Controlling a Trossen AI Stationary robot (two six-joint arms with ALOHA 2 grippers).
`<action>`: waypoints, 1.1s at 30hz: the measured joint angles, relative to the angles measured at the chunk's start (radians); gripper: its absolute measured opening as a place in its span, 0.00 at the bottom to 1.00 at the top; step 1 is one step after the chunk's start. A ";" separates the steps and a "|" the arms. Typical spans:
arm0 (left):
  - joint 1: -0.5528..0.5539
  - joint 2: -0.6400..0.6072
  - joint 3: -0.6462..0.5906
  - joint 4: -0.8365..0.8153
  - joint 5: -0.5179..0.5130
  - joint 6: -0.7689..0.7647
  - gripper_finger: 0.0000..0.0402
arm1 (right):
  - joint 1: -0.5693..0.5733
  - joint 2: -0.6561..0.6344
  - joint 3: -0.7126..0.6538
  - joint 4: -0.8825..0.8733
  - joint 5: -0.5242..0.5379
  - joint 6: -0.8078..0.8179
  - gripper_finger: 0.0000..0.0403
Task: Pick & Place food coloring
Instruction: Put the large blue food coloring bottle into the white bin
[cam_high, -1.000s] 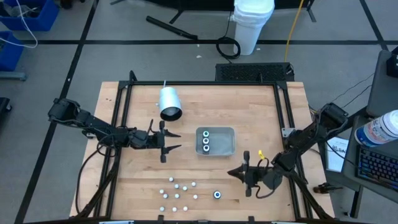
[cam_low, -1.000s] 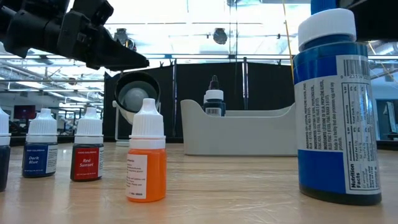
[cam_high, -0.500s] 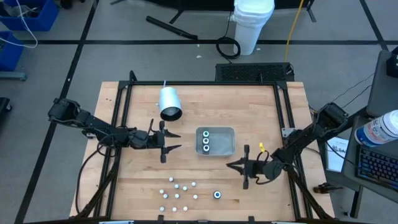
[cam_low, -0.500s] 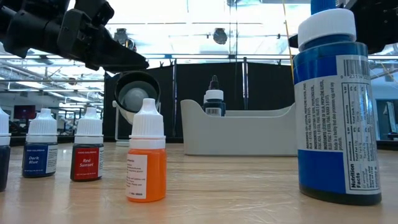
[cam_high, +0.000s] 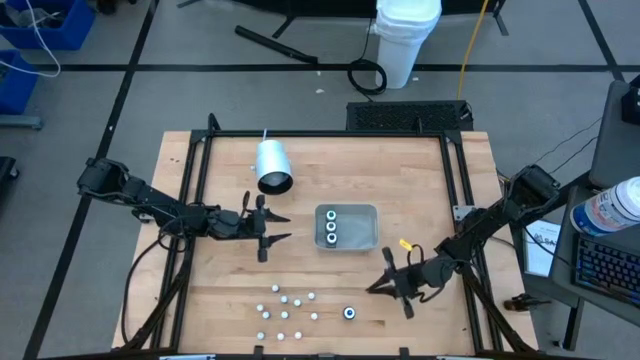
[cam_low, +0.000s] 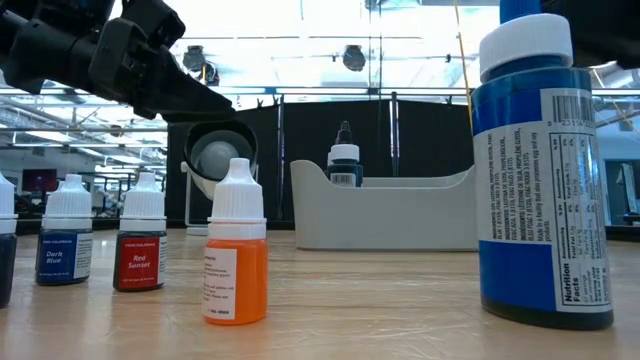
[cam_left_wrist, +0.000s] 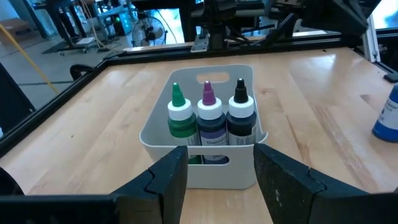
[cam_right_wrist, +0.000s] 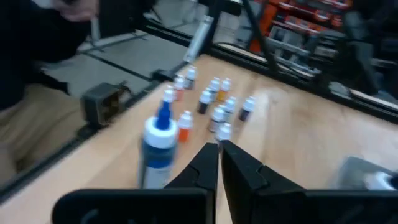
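Bottles (cam_high: 285, 312) cluster at table's near edge, big blue one (cam_high: 349, 313) beside; three already in tray (cam_high: 372, 238). Right gripper (cam_high: 385, 284) near cluster, fingers nearly closed, empty, likely lining up pick. Left gripper (cam_high: 277, 227) waits beside tray, fingers spread.

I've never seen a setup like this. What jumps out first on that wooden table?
A grey rectangular tray at the table's middle holds three upright bottles in a row, and the open left gripper sits beside it. Near the front edge stands a cluster of tiny white-capped bottles, with a larger blue bottle beside them and the shut right gripper close by.
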 joint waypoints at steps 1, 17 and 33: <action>0.000 0.000 0.000 0.000 0.000 -0.006 0.47 | 0.000 0.000 0.000 0.000 -0.023 -0.001 0.03; 0.000 0.000 0.000 0.000 0.003 -0.049 0.47 | 0.021 0.000 0.000 0.063 -0.050 0.013 0.31; 0.000 0.000 0.000 0.001 0.001 -0.033 0.47 | 0.011 0.000 0.000 0.123 -0.022 -0.038 0.59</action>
